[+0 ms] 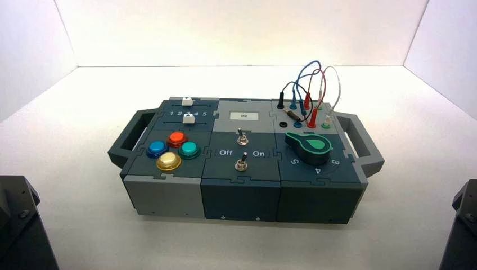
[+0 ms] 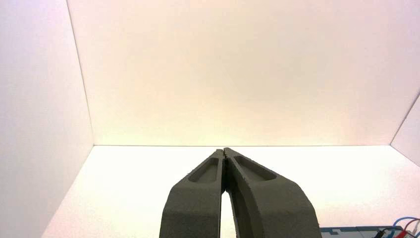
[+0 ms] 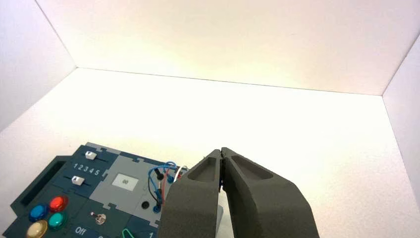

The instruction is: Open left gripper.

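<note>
White enclosure, plain white walls on three sides, white floor (image 1: 73, 185) under the box. The grey box (image 1: 169, 194) with a handle at each end sits in the middle of the floor, front face toward the arms. On its top, left section: two white sliders (image 1: 188, 110) by a number strip, and below them four round buttons, blue (image 1: 156, 148), red (image 1: 177, 138), green (image 1: 189, 149) and yellow (image 1: 168, 161). Middle section: a small display (image 1: 244, 115) and two metal toggle switches (image 1: 241, 150) flanked by "Off" and "On". Right section: a green knob (image 1: 310, 145) with numbers around it, and behind it a cluster of blue, red and white wires (image 1: 310, 90) plugged into sockets. Left gripper (image 2: 224, 150) parked at the near left corner, well apart from the box; its two fingers (image 2: 195, 198) meet at the tips with nothing between them. Right gripper (image 3: 221, 150) parked at the near right corner, fingertips likewise together and empty, box showing beyond it.
</note>
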You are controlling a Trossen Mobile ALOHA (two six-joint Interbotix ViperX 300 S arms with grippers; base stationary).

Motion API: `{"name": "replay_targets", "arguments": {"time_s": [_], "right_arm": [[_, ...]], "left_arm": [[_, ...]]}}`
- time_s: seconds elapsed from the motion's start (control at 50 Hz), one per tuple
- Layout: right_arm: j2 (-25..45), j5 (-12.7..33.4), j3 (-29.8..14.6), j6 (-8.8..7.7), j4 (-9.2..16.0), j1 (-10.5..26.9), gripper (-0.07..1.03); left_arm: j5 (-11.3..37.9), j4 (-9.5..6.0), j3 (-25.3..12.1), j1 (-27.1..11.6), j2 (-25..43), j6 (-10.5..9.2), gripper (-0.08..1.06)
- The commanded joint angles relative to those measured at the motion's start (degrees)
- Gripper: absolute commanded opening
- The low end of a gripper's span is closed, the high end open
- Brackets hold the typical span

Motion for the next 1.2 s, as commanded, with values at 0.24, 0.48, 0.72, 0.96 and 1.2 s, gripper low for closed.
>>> {"name": "replay_targets", "arguments": {"time_s": [0.24,0.48,0.72,0.96,1.2], "right_arm": [[0.62,-0.26,-0.88,0.26,0.26,-0.18,-0.02],[0.62,-0.26,-0.88,0.35,0.35,-0.18,-0.02],[0.62,-0.35,-0.79,0.26,0.26,-0.26,-0.02],[0.7,-0.35,-0.88,0.26,0.26,-0.26,-0.02],[0.7,-0.35,-0.88,0.26,0.26,-0.26,-0.02]], "left_arm": [[-0.26,0.35,-0.79,0.44,0.62,0.09,-0.03],[-0.35,0.35,-0.88,0.44,0.53,0.09,-0.03],[-2.64,1.49,-0.97,0.7,1.14,-0.44,1.03],[-2.64,1.58,-1.14,0.79,3.08,-0.26,1.02],[-2.55,1.58,-0.97,0.79,2.72,-0.26,1.02]]}}
